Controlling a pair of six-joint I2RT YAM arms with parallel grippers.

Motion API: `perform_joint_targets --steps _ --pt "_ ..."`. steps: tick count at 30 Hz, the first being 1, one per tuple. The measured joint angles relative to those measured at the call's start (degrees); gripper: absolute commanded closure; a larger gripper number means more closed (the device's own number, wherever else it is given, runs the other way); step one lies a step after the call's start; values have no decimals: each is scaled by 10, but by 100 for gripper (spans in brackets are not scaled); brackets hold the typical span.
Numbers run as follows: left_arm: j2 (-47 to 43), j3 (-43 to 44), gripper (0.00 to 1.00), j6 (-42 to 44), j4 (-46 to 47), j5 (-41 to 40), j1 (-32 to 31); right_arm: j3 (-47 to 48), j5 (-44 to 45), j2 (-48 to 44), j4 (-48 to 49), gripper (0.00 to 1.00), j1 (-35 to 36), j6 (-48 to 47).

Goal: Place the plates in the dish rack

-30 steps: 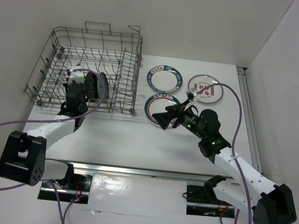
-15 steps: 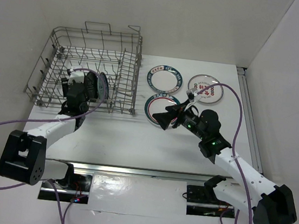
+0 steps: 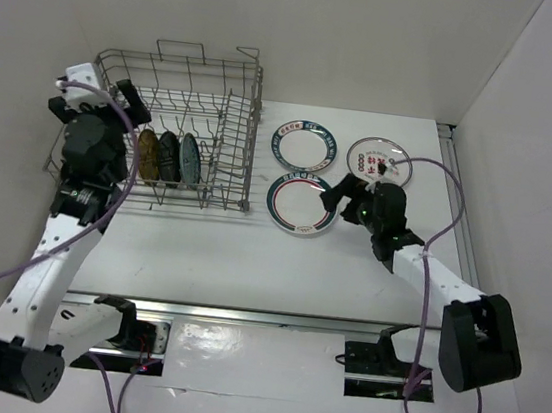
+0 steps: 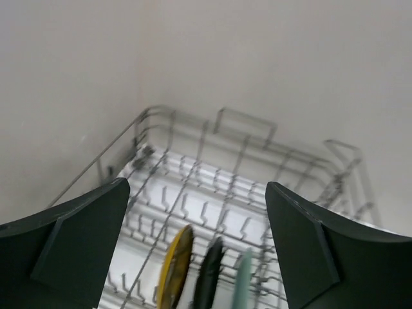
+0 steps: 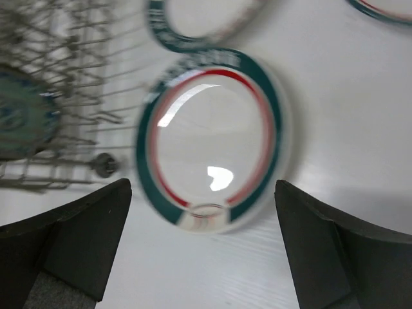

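Note:
The dish rack stands at the back left, with a yellow plate, a black plate and a pale teal plate upright on edge in it. My left gripper is open and empty, raised above the rack's left end; below its jaws the left wrist view shows the yellow plate, the black plate and the teal plate. Flat on the table lie a green-rimmed plate, a green-and-red-ringed plate and a red-marked plate. My right gripper hangs open over the ringed plate.
White walls close in on the left, back and right. A metal rail runs along the table's right edge. The rack's right side stands close to the left of the ringed plate. The table's front edge lies just ahead of the arm bases.
My left gripper opened, let go of the yellow plate in the rack, and rose away to the left. My right gripper shifted right and back, over the ringed plate.

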Motion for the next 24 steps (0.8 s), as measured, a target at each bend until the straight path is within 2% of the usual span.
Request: perform_joint_targets --steps 4,14,21,24 --pt "-41 55 0 -42 -59 105 -3 -55 5 24 -4 1 -64 38" --pt "-24 89 0 -102 -146 373 -4 -66 -21 137 62 11 -66 57" --pt "-24 89 0 -114 -154 447 -5 -43 -30 215 146 32 -68 58" --pt "-25 89 0 -114 -154 451 -5 -28 -39 247 173 35 -72 64"
